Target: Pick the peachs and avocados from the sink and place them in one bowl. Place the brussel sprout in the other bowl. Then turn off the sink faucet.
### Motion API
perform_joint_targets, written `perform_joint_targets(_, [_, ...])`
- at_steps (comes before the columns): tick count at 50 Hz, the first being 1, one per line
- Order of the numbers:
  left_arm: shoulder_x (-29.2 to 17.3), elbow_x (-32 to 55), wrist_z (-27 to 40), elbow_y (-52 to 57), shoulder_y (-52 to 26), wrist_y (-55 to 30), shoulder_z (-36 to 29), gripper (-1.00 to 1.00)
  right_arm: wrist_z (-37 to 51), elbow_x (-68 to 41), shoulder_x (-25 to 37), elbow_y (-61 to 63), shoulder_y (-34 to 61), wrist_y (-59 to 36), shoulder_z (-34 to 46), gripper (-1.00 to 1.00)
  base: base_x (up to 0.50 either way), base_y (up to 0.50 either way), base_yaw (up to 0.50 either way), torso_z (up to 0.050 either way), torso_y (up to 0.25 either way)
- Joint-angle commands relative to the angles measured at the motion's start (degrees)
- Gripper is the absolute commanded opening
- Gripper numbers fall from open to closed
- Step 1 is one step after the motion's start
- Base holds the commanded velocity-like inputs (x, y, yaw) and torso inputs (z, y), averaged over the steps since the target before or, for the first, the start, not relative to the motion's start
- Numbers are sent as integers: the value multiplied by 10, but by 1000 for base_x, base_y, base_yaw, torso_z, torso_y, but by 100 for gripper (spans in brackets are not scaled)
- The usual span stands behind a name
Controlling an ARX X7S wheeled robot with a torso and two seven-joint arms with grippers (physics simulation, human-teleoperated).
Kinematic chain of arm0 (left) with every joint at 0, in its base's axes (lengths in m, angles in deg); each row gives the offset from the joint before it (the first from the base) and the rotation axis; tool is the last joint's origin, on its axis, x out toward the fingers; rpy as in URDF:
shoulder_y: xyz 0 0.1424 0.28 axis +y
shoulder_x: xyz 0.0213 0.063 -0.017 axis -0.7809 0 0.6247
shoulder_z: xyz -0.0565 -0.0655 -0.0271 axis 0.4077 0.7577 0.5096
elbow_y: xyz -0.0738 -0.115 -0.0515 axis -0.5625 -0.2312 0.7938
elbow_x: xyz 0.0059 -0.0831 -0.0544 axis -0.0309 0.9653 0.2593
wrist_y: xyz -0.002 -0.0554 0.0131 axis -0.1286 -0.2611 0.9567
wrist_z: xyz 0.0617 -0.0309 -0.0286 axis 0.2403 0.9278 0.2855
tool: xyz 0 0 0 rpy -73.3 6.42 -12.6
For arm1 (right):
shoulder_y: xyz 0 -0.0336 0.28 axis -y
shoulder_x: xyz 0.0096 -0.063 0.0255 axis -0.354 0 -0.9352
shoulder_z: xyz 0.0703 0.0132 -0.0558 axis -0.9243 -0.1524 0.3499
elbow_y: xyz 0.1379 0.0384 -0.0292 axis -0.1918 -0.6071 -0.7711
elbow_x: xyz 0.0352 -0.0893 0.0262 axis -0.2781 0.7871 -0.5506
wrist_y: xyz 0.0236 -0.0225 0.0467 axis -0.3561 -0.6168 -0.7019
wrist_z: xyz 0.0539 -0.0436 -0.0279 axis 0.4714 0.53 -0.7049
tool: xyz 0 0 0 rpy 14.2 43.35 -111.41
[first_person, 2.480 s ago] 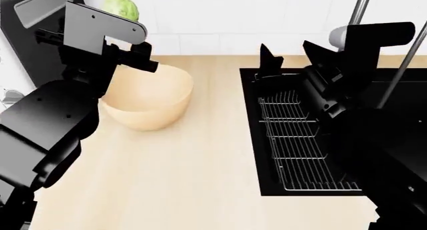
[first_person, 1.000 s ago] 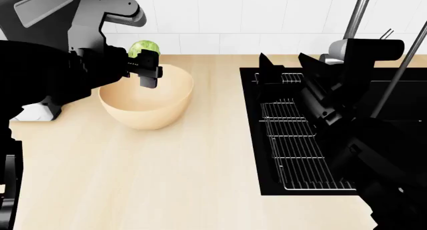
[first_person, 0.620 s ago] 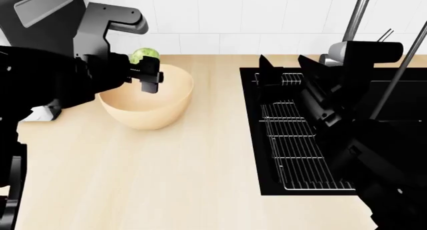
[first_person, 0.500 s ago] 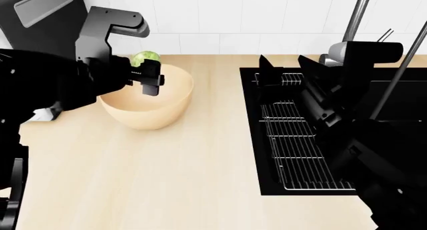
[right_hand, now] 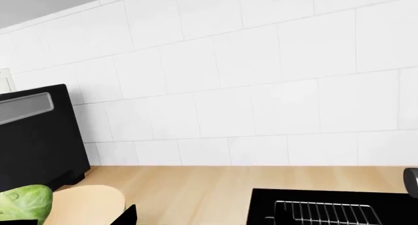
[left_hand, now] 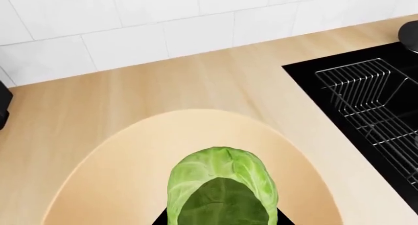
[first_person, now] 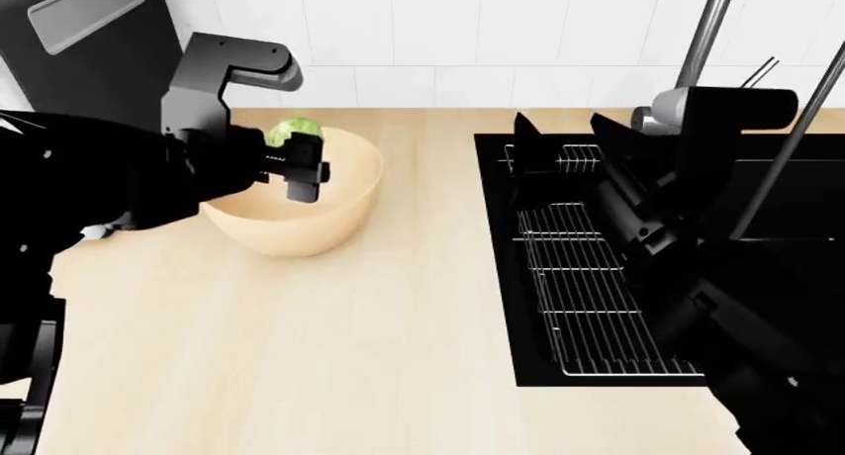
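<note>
— Left gripper (first_person: 293, 158)? Clamped on brussel sprout (left_hand: 222, 191), hanging over tan bowl (first_person: 297, 218)
— Right gripper (first_person: 565, 138)? Spread wide above sink (first_person: 509, 277). No readable labels

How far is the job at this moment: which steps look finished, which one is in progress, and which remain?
Picking up the brussel sprout looks finished. In hand: the left end effector holds the brussel sprout above the plain tan bowl, not yet released. The bowl's visible interior holds nothing. Left: dropping the sprout and the faucet, whose water state I cannot tell. No peach or avocado shows in the visible part of the sink. The right end effector hangs over the sink, open.
</note>
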Motion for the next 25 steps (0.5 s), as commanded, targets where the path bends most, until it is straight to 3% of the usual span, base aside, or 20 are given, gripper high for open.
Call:
perform_joint_targets(1, [0, 4, 4, -4, 3, 2, -3, -100, 0, -2, 1, -2, -3, 4, 1, 100, 0, 0, 0, 0, 0])
perform_joint_targets(12, [-2, 1, 4, -6, 8, 8, -9, -100, 0, -3, 2, -4, -5, 8, 3, 100, 0, 0, 0, 0, 0])
perform_joint_targets(13, [-2, -2, 7, -5, 8, 10, -10, 100, 0, -3, 2, -4, -6, 8, 3, 100, 0, 0, 0, 0, 0])
perform_joint_targets(25, [-6, -11, 11, -3, 2, 25, -12, 100, 1, -5, 4, -3, -9, 12, 4, 100, 0, 0, 0, 0, 0])
